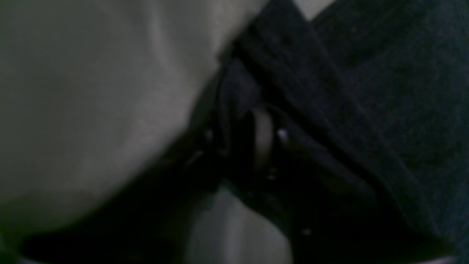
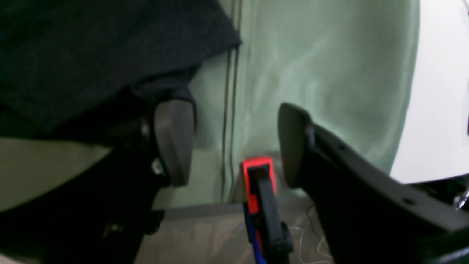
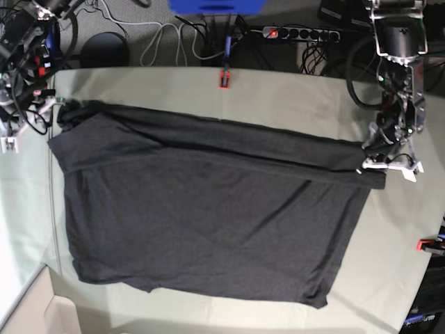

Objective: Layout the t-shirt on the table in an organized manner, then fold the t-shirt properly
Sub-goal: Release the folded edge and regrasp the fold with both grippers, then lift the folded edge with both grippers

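Base view: t-shirt (image 3: 208,216) spread across most of the tabletop (image 3: 292,97), far edge doubled over in one long fold; folding barely begun. Left tool (image 1: 253,143) pinched on the shirt's corner; right tool (image 2: 234,143) gaping, empty. Orange clamp (image 3: 224,80) at far edge, clear of cloth.

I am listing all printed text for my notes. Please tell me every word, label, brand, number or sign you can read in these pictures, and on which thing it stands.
No text can be read in any view.
t-shirt: plain dark cloth, no print showing.
table: no markings.
red clamp: no legible label.
power strip: too small to read.
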### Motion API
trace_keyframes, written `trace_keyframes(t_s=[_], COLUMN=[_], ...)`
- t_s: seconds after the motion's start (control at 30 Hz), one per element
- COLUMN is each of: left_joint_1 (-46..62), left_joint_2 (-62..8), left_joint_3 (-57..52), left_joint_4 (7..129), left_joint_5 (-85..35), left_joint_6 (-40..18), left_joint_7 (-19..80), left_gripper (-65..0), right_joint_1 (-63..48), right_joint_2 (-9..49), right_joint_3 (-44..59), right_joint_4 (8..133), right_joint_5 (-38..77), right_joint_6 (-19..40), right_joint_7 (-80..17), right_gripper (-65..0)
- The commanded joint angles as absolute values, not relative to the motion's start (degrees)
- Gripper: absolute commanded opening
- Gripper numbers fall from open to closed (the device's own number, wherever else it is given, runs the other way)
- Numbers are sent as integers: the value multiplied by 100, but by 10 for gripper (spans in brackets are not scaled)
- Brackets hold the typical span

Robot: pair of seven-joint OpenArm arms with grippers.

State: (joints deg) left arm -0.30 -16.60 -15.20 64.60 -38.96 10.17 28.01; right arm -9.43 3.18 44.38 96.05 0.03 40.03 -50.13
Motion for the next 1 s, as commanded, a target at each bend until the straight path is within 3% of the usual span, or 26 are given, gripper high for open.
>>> trace_keyframes(t_s=[0.0,0.77,0.87,0.97], left_joint_1=[-75,-75,-75,-66], left_joint_2=[-1763,-2018,-2018,-2018], left_joint_3=[-1543,-1552,-1552,-1552], left_joint_4=[6510,6554,6571,6580], left_joint_5=[-3908,-3916,-3934,-3943], left_joint_6=[989,989,989,989], left_joint_7=[2712,2721,2721,2730], left_gripper=[-650,-650,-650,-650], right_joint_1=[-963,-523,-558,-655], right_joint_2=[374,532,505,497], right_joint_3=[4435,4426,4426,4426], right_joint_4=[9587,7688,7688,7714], right_joint_5=[48,48,48,48], right_joint_6=[4000,4000,4000,4000], right_joint_7=[-4954,-4110,-4145,-4163], right_gripper=[-278,-287,-391,-615])
